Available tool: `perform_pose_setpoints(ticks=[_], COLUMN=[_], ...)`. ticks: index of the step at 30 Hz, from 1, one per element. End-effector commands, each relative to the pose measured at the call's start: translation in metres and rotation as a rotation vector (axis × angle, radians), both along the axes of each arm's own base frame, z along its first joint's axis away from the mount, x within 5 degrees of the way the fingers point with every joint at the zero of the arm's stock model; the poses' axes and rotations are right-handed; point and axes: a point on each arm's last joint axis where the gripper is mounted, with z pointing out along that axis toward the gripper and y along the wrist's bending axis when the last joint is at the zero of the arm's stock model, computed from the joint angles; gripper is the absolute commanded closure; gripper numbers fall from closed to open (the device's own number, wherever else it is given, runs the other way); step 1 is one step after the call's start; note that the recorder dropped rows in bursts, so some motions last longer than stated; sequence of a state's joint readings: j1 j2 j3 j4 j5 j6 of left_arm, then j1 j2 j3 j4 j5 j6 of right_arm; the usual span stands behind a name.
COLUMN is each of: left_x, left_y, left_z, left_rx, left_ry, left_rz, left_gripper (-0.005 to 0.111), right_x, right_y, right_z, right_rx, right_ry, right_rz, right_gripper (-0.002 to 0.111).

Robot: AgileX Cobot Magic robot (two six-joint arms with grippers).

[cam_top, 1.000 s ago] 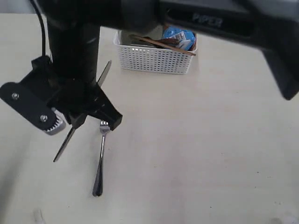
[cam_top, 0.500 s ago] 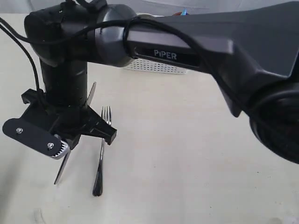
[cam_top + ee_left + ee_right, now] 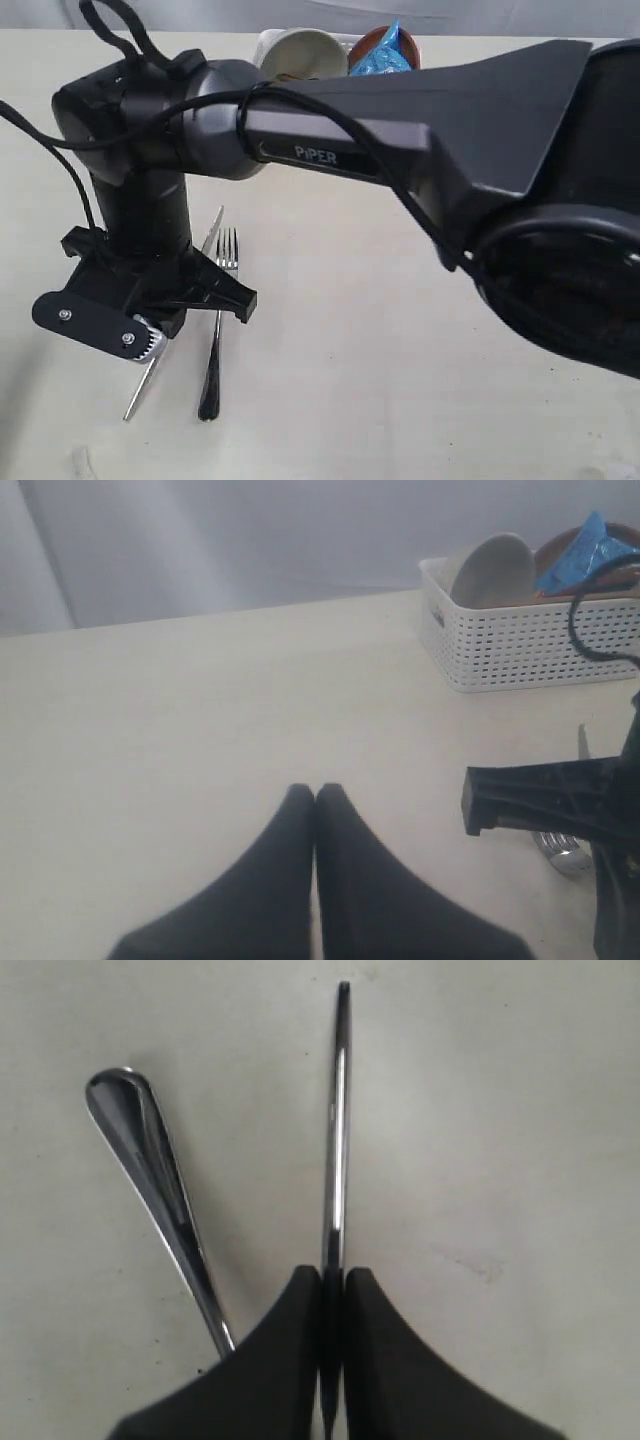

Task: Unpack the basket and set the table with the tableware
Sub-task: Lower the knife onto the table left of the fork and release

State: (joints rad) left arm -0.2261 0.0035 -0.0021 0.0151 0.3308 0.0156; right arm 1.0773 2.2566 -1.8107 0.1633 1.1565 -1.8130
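Note:
My right gripper (image 3: 178,305) reaches across to the left side of the table (image 3: 400,380) and is shut on the steel knife (image 3: 212,232). In the right wrist view its fingers pinch the knife (image 3: 338,1130) edge-on, low over the tabletop. The steel fork (image 3: 213,340) lies flat just to the right of the knife and almost parallel to it; its handle (image 3: 150,1170) shows beside the jaws. The white basket (image 3: 520,645) stands at the back with the off-white bowl (image 3: 492,570) in it. My left gripper (image 3: 315,792) is shut on nothing above bare table.
A blue chips packet (image 3: 590,555) sticks up from the basket beside the bowl. The right arm's dark body (image 3: 420,130) stretches across the middle of the exterior view and hides most of the basket there.
The right gripper has come down and nearer with the knife, which now sits lower and closer to the fork's left side. The fork and the left gripper have not moved.

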Motion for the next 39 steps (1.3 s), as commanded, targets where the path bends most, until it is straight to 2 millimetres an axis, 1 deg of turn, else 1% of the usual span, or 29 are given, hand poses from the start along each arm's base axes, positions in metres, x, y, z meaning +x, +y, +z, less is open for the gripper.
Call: perform_pose_setpoints(ticks=[1, 12, 17, 23, 30, 37, 39], left_x=[0.000, 0.000, 0.000, 0.000, 0.000, 0.000, 0.000], left_y=[-0.001, -0.001, -0.001, -0.001, -0.001, -0.001, -0.001], left_z=[0.000, 0.000, 0.000, 0.000, 0.000, 0.000, 0.000], left_rx=[-0.016, -0.016, -0.016, -0.016, -0.016, -0.016, -0.016], left_ry=[-0.009, -0.009, -0.009, -0.009, -0.009, -0.009, -0.009], left_rz=[-0.005, -0.005, -0.005, -0.005, -0.005, -0.005, -0.005], left_gripper=[0.106, 0.106, 0.106, 0.106, 0.106, 0.106, 0.106], right_x=[0.007, 0.009, 0.004, -0.004, -0.004, -0.003, -0.003], right_y=[0.002, 0.005, 0.009, 0.016, 0.017, 0.017, 0.017], right_z=[-0.011, -0.012, -0.012, -0.012, -0.014, -0.028, -0.030], right_rx=[-0.002, 0.023, -0.005, 0.021, 0.029, -0.001, -0.006], right_ry=[-0.065, -0.090, -0.176, -0.191, -0.195, -0.178, -0.177], right_rz=[0.027, 0.028, 0.119, 0.146, 0.142, 0.095, 0.093], right_gripper=[0.109, 0.109, 0.109, 0.109, 0.109, 0.108, 0.101])
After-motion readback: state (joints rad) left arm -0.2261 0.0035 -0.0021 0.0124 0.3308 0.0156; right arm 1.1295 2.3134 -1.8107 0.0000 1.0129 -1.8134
